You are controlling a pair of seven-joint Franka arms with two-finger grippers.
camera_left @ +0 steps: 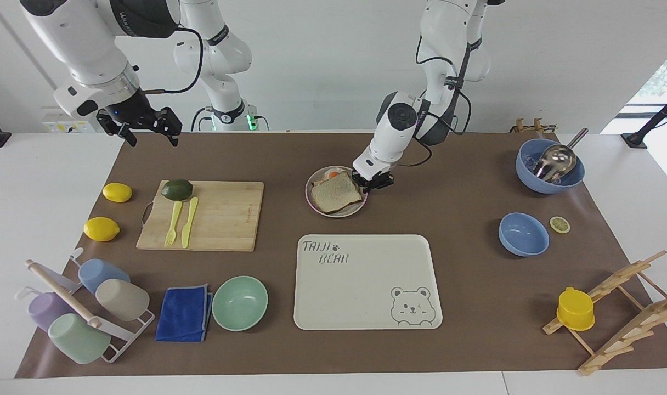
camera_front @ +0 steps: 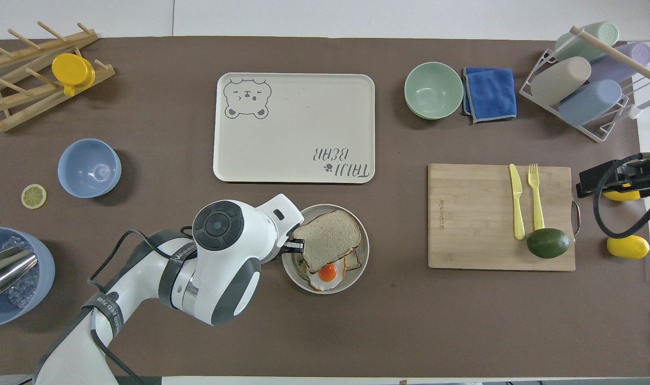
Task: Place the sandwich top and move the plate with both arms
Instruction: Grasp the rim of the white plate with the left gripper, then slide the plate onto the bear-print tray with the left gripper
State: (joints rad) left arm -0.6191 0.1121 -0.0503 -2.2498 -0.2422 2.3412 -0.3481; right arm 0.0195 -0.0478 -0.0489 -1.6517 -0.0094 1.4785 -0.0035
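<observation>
Cream tray as landmark: nearer the robots lies the plate, its rim pinched by the closed left gripper, bearing the bread slice; the right gripper waits, fingers spread, just past the cutting board's handle end.

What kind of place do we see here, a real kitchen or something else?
Probably a robotics lab staged as a kitchen: a table under brown paper, white robot arms mounted at its edge, and kitchen props such as a cutting board and a rack of cups.
</observation>
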